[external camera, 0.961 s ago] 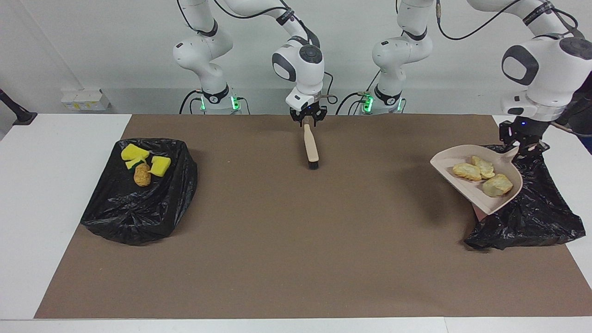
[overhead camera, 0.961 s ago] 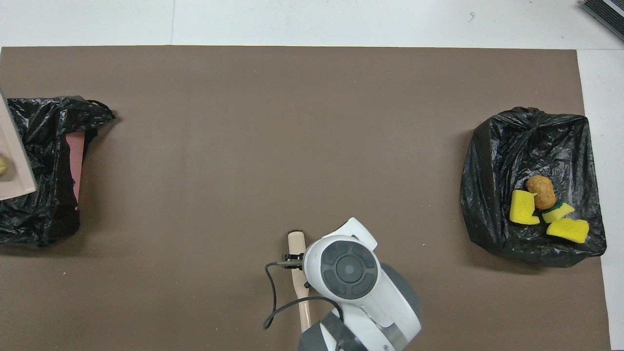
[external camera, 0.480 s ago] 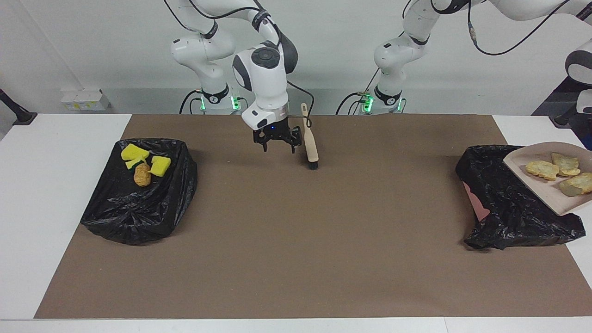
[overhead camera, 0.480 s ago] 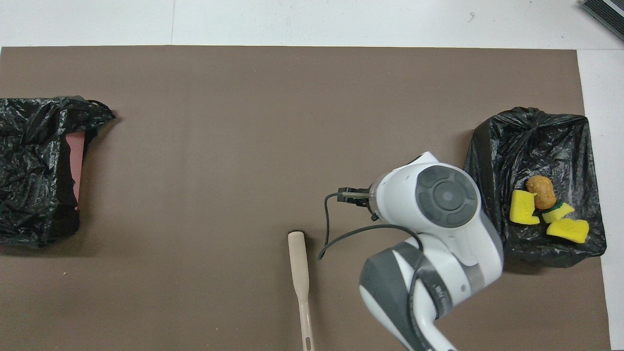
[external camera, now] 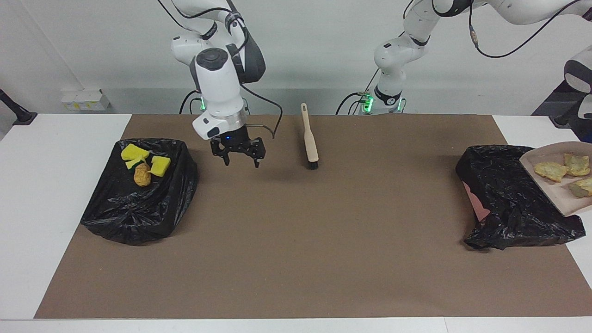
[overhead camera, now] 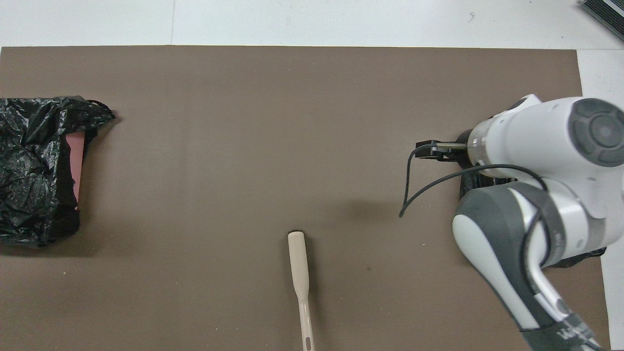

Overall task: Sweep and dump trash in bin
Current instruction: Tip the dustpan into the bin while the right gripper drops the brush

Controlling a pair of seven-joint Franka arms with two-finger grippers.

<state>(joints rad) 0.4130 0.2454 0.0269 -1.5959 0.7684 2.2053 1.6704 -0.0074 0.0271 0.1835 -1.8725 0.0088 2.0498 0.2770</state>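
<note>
Trash in two lots: three pale lumps (external camera: 550,170) ride in the beige dustpan (external camera: 552,196), raised at the right edge of the facing view. Three yellow sponge chunks (external camera: 134,151) and an orange-brown lump (external camera: 142,175) sit on top of the black bag (external camera: 134,208) at centre left of that view.

The left gripper is out of frame past the right edge. Its fingers are partly open, and since the pan hangs in the air, it is judged to be pinching the handle. The pan overlaps the top right of the other black bag (external camera: 508,199), where a pink bin wall (external camera: 476,203) shows through a gap low on the side facing the middle of the frame.

The right gripper (external camera: 240,163) hangs with fingers spread and empty over the brown mat (external camera: 323,249), just beside the sponge-topped bag. The brush (external camera: 311,138) lies alone on the mat at upper centre.

The step in hand looks like the dump. To do it well, the pan's open lip should be brought over the bag's mouth before it tips, then tilted slowly so the lumps slide off together. The plastic is slack and crumpled, so a lump that lands on a fold could roll out onto the mat. Where the mouth opens cannot be told from here.
</note>
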